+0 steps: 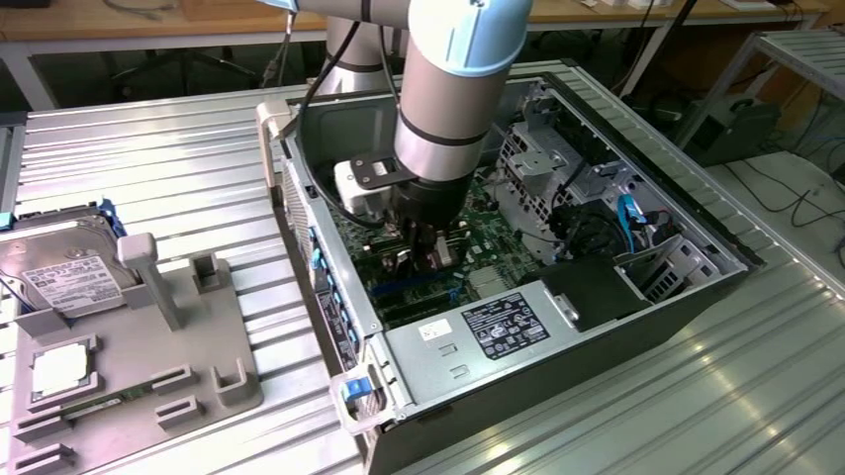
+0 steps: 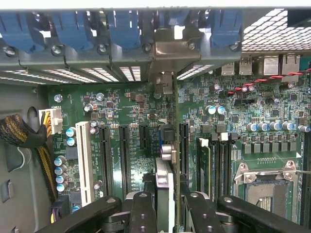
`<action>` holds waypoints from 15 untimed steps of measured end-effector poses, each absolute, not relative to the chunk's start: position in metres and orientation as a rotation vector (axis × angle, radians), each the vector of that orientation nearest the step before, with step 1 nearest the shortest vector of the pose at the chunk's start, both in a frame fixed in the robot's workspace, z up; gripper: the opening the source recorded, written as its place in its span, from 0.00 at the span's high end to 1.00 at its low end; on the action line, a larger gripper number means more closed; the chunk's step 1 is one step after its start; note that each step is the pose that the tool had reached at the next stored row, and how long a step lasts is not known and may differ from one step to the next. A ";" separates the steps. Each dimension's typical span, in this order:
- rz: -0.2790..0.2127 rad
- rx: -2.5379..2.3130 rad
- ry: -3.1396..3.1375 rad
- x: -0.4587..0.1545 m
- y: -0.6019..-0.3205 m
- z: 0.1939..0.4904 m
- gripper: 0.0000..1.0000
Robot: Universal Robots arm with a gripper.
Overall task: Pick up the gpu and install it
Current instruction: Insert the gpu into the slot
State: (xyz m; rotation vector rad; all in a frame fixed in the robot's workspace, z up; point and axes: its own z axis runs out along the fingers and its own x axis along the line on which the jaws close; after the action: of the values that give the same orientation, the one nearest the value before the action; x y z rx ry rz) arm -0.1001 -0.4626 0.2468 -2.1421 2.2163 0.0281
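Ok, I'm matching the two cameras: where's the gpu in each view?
Exterior view: gpu, clamped under the gripper, low inside the open computer case.
Wrist view: gpu edge-on between the gripper's black fingers, over the slots.
Shared landmark: the green motherboard beneath it.

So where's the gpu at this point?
In the wrist view the gpu stands edge-on in the gripper, between two black expansion slots on the motherboard inside the open computer case.

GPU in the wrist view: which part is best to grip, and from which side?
Grip its free long edge, coming straight down from the open side of the case. The gpu stands edge-on to the motherboard, so its two flat faces suit the gripper.
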 end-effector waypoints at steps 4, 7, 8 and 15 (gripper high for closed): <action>0.029 -2.142 2.217 -0.100 -0.463 0.246 0.72; 0.029 -2.142 2.217 -0.100 -0.463 0.246 0.72; 0.029 -2.142 2.217 -0.100 -0.463 0.246 0.72; 0.029 -2.144 2.215 -0.100 -0.465 0.246 0.72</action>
State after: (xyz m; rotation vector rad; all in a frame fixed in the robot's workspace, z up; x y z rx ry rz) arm -0.1002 -0.4646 0.2463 -2.1436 2.2154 0.0288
